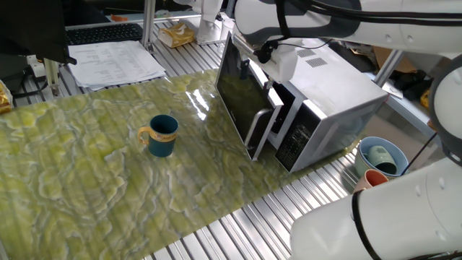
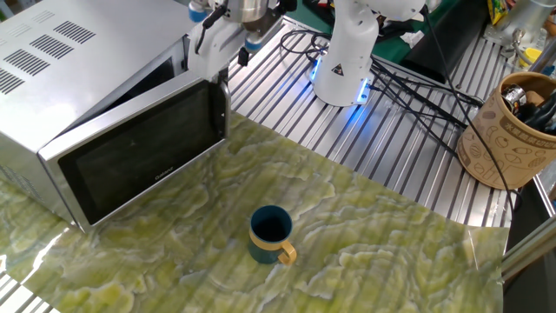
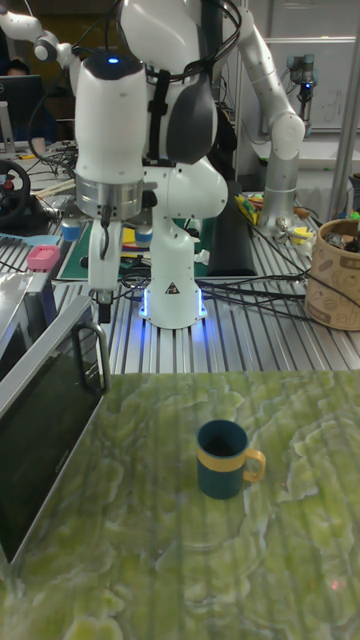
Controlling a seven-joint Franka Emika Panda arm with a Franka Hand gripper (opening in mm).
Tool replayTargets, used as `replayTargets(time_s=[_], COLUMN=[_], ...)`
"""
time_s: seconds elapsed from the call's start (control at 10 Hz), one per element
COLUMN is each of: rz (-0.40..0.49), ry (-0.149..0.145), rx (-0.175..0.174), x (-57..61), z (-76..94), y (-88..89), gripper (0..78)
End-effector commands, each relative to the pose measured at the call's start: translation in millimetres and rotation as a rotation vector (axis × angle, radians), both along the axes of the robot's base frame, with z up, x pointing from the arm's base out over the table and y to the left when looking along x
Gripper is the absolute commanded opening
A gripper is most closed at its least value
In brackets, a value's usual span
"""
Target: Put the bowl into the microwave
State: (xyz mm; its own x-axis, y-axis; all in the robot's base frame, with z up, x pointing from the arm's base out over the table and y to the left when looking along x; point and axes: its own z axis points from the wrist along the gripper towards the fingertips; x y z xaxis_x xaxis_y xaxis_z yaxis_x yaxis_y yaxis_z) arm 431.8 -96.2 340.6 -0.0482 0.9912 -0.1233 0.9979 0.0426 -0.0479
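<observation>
The bowl [image 1: 162, 135] is a dark teal mug with a yellow handle, standing upright on the green mat; it also shows as the bowl [image 2: 271, 235] and the bowl [image 3: 224, 458]. The white microwave [image 1: 328, 101] sits at the mat's edge with its dark glass door [image 1: 242, 105] swung partly open. My gripper [image 2: 224, 54] hangs above the door's free upper edge, apart from it, and holds nothing. Its fingers look spread. In the tall view the gripper [image 3: 100, 298] is just above the door's handle [image 3: 97, 355], well left of the bowl.
A pale blue container [image 1: 380, 159] with an orange cup stands beyond the microwave. A tan patterned pot [image 2: 511, 130] with tools sits at the far side. The robot base [image 3: 172, 270] and black cables [image 2: 417, 87] lie on the metal slats behind the mat.
</observation>
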Motion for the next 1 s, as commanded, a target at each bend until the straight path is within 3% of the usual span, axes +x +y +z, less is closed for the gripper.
replayTargets(time_s=[0.1, 0.3, 0.8, 1.0], rz=[0.041, 0.06, 0.084, 0.097], ry=[0.083, 0.113, 0.131, 0.18], rx=[-0.049, -0.055, -0.048, -0.063], x=[0.8, 0.0, -6.4, -9.7], z=[6.5, 5.8, 16.3, 14.6], y=[-14.8, -22.6, -31.2, -41.7], gripper=[77.4, 77.4, 77.4, 77.4])
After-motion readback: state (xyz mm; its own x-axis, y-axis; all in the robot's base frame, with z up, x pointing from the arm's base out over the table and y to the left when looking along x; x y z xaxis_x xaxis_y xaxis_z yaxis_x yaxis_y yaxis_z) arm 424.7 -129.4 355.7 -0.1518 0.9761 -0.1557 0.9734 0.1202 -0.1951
